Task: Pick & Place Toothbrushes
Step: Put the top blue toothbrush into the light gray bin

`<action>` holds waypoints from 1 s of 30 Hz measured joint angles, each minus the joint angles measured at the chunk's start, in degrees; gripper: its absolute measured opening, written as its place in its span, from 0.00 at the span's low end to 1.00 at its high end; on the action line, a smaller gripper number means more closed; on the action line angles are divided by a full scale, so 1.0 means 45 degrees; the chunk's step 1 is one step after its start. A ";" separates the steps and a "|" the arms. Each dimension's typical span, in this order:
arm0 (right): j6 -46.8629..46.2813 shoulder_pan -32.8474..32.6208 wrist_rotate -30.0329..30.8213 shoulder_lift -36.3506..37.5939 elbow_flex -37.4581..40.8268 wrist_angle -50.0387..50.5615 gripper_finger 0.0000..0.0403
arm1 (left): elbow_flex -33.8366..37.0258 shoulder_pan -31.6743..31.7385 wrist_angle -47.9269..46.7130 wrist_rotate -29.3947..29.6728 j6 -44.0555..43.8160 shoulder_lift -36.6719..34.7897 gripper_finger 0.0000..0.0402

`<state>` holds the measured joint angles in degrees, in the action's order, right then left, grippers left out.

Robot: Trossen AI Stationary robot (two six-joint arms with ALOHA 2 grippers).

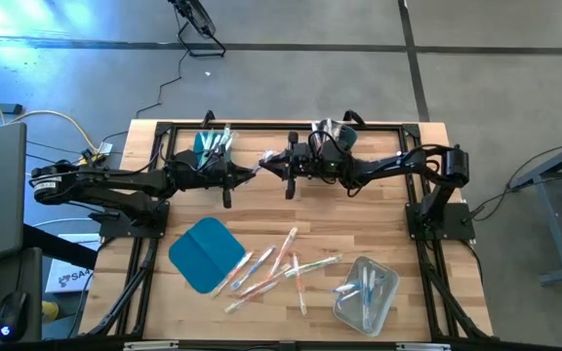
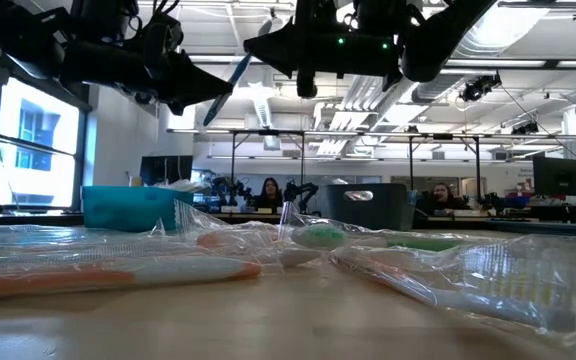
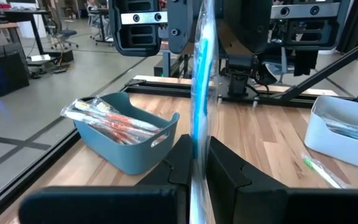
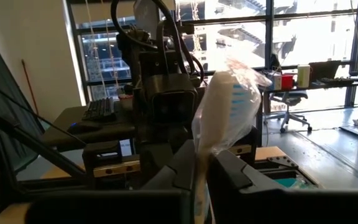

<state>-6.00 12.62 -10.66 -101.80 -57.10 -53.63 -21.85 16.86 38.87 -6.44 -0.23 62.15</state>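
Your teal bin (image 1: 210,148) at the table's far edge holds wrapped toothbrushes (image 3: 107,121); the clear bin (image 1: 367,292) near the front right corner holds a few. Both arms meet high over the far middle: left gripper (image 3: 194,158) and right gripper (image 4: 202,163) each pinch one blue wrapped toothbrush (image 3: 201,74).

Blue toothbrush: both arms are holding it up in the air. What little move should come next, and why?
Probably the left end effector should open. It and the right end effector both look pinched on the same wrapped blue toothbrush in mid-air, so one has to let go before the other can carry it off.
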 joint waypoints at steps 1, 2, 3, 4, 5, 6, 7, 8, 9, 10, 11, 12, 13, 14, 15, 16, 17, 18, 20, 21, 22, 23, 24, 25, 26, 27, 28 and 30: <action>0.0000 0.0000 0.0000 0.0000 0.0000 0.0005 0.05 | 0.0000 0.0000 0.0000 0.0001 0.0000 0.0000 0.05; 0.0000 0.0000 0.0000 0.0000 0.0000 0.0005 0.05 | 0.0000 0.0000 0.0000 0.0002 0.0000 0.0000 0.05; 0.0000 0.0000 0.0000 0.0000 0.0000 0.0005 0.05 | 0.0000 0.0000 0.0001 0.0001 0.0000 0.0000 0.06; 0.0000 0.0000 0.0000 0.0000 0.0000 0.0005 0.04 | 0.0000 0.0000 0.0005 0.0003 0.0000 0.0000 0.06; 0.0000 0.0000 0.0000 0.0000 0.0000 0.0005 0.03 | 0.0000 0.0000 0.0002 0.0005 0.0000 0.0000 0.07; 0.0000 0.0000 0.0000 0.0000 0.0000 0.0010 0.03 | 0.0000 0.0000 0.0001 0.0005 -0.0005 0.0000 0.08; 0.0000 0.0000 0.0000 0.0000 0.0000 0.0010 0.03 | 0.0000 0.0000 0.0002 0.0015 -0.0005 0.0000 0.09; 0.0007 0.0000 0.0008 0.0000 0.0000 0.0010 0.03 | 0.0000 0.0000 0.0005 0.0037 -0.0013 0.0000 0.10; 0.0012 0.0000 0.0015 0.0000 0.0000 0.0012 0.03 | 0.0000 0.0000 0.0005 0.0048 -0.0021 0.0000 0.12; 0.0016 0.0000 0.0023 0.0000 0.0000 0.0018 0.04 | 0.0000 0.0000 0.0006 0.0047 -0.0039 0.0000 0.13; 0.0019 0.0000 0.0044 0.0000 0.0000 0.0026 0.04 | 0.0000 0.0002 0.0011 0.0049 -0.0081 0.0000 0.14; 0.0019 0.0000 0.0044 0.0000 0.0000 0.0035 0.04 | 0.0000 0.0000 0.0015 0.0049 -0.0112 0.0000 0.15; 0.0019 0.0000 0.0044 0.0000 0.0000 0.0044 0.03 | 0.0000 0.0000 0.0015 0.0049 -0.0117 0.0000 0.16; 0.0019 0.0000 0.0048 0.0000 0.0000 0.0044 0.03 | 0.0000 0.0000 0.0015 0.0049 -0.0130 0.0000 0.18; 0.0019 0.0000 0.0053 0.0000 0.0000 0.0044 0.03 | 0.0000 0.0000 0.0015 0.0042 -0.0146 0.0000 0.19; 0.0019 0.0000 0.0053 0.0000 0.0000 0.0049 0.03 | 0.0000 0.0000 0.0015 0.0039 -0.0151 0.0000 0.21; 0.0019 0.0000 0.0053 0.0000 0.0000 0.0049 0.03 | 0.0000 0.0000 0.0008 0.0039 -0.0151 0.0000 0.23; 0.0019 0.0000 0.0053 0.0000 0.0004 0.0049 0.03 | 0.0000 0.0000 -0.0008 0.0039 -0.0151 0.0000 0.25; 0.0015 0.0000 0.0053 0.0000 0.0005 0.0045 0.03 | 0.0000 0.0000 -0.0052 0.0038 -0.0146 0.0000 0.29; 0.0015 0.0000 0.0053 0.0000 0.0005 0.0044 0.03 | 0.0000 0.0000 -0.0071 0.0035 -0.0146 0.0000 0.32; 0.0015 0.0004 0.0053 0.0000 0.0005 0.0044 0.03 | 0.0000 0.0000 -0.0083 0.0035 -0.0132 0.0000 0.34; 0.0015 0.0004 0.0053 0.0000 0.0005 0.0044 0.03 | 0.0000 0.0000 -0.0083 0.0035 -0.0081 0.0000 0.35; 0.0015 0.0002 0.0053 0.0000 0.0005 0.0044 0.03 | 0.0000 0.0000 -0.0083 0.0030 -0.0048 0.0000 0.37; 0.0015 0.0004 0.0053 0.0000 0.0005 0.0044 0.03 | 0.0000 0.0000 -0.0083 0.0030 -0.0049 0.0000 0.38; 0.0010 0.0000 0.0053 0.0000 0.0005 0.0044 0.03 | 0.0000 0.0000 -0.0083 0.0030 -0.0044 0.0000 0.39; 0.0010 0.0000 0.0053 0.0000 0.0005 0.0044 0.03 | 0.0000 0.0001 -0.0090 0.0030 -0.0044 0.0000 0.39; 0.0010 0.0000 0.0053 0.0000 0.0005 0.0044 0.03 | 0.0000 0.0000 -0.0103 0.0030 -0.0041 0.0000 0.40; 0.0010 0.0000 0.0053 0.0000 0.0005 0.0044 0.03 | 0.0000 0.0000 -0.0192 0.0025 -0.0019 -0.0001 0.40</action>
<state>-5.96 12.62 -10.41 -101.80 -57.08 -53.43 -21.85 16.86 38.01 -6.33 -0.32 62.14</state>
